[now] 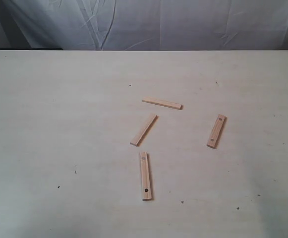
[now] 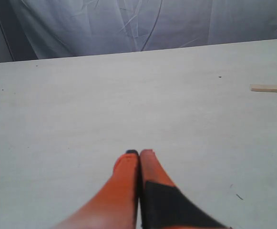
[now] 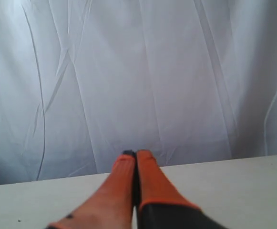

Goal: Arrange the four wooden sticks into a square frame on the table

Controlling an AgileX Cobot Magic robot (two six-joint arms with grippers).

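Wrinkled white cloth (image 1: 134,22) hangs behind the desk (image 1: 54,129), a pale wood-grain surface with a few dark specks. On it the four wooden sticks (image 1: 144,128) lie scattered right of centre in the exterior view, none touching another. A far stick (image 1: 162,103) lies nearly crosswise and a slanted stick (image 1: 144,131) sits just nearer than it. A right-hand stick (image 1: 216,131) lies well apart to the side, and a near stick (image 1: 145,176) points almost straight away from the camera. No square frame exists; not one corner overlaps.

Neither arm shows in the exterior view. The left fingers (image 2: 140,156) are pressed together on nothing, over bare desk, with two of the sticks just showing at the edge of that wrist view. The right fingers (image 3: 137,155) are likewise closed tight and empty, aimed at the cloth and the desk's far edge, with no stick in sight.

The task appears to be at its very start, with the first pick not begun. The next move calls for one arm to travel to a stick, spread its fingers and come right down to the surface, since the strips are thin and lie flat. The far and slanted sticks, being near each other, could anchor a first corner. The right-hand stick seems best suited to the right arm.
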